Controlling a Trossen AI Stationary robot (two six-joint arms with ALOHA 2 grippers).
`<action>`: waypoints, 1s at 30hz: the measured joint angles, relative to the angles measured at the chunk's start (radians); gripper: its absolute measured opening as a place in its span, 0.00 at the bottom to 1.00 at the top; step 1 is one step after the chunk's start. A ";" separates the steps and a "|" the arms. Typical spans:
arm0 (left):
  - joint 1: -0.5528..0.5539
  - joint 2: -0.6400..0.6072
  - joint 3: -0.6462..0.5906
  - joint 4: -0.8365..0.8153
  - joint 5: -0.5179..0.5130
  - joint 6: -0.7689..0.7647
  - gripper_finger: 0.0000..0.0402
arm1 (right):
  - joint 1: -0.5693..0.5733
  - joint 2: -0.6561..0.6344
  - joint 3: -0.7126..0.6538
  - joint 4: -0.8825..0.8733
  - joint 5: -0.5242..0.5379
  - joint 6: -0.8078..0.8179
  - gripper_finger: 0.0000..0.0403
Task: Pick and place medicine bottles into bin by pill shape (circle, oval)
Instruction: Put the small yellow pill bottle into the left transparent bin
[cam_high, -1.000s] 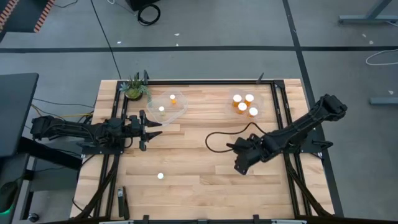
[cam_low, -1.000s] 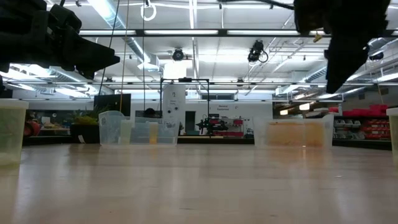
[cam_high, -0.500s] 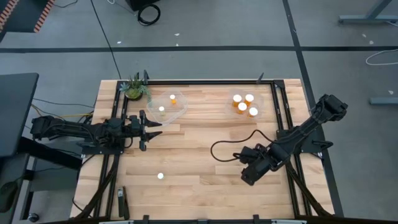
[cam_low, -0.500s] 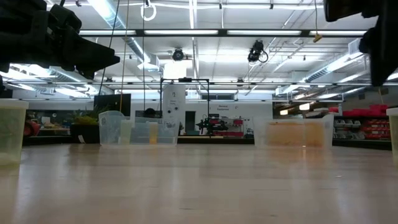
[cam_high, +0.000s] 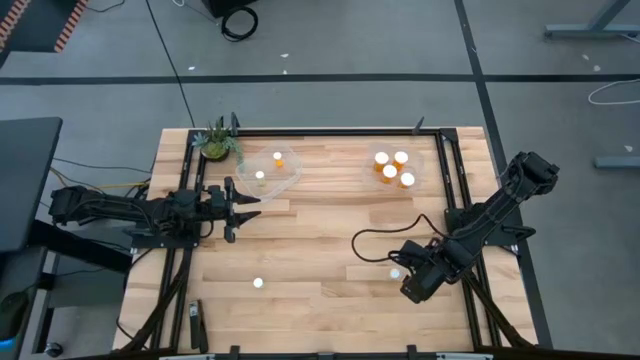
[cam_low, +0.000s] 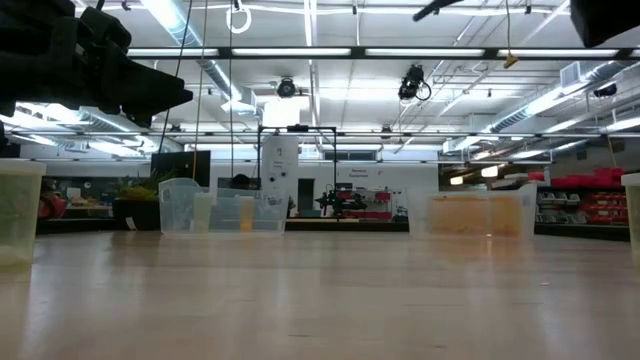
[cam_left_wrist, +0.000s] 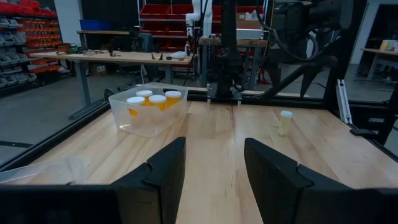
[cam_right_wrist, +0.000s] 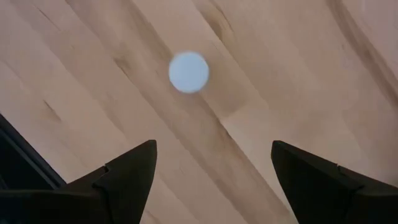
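Left gripper (cam_high: 237, 208) is parked near the table's left edge, jaws apart, empty. Right gripper (cam_high: 412, 283) hangs jaws-wide right above a loose bottle (cam_high: 395, 273) toward the right-front corner; next I'd drop and close.

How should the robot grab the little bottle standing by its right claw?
Probably by its round sides, just under the white cap. The bottle stands upright and alone on the table, and the right gripper hangs over it, open and pointing down. So coming straight down from above looks best, with one finger on each side.
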 joint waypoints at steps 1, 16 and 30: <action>0.000 0.000 0.000 0.000 0.000 0.000 0.43 | 0.011 0.000 0.000 -0.003 0.000 0.016 0.80; 0.000 0.000 0.000 0.000 0.000 0.000 0.43 | 0.077 0.111 0.000 0.010 0.078 0.118 0.79; 0.000 0.000 0.000 0.000 0.000 0.000 0.43 | 0.034 0.187 0.000 0.095 0.167 -0.003 0.74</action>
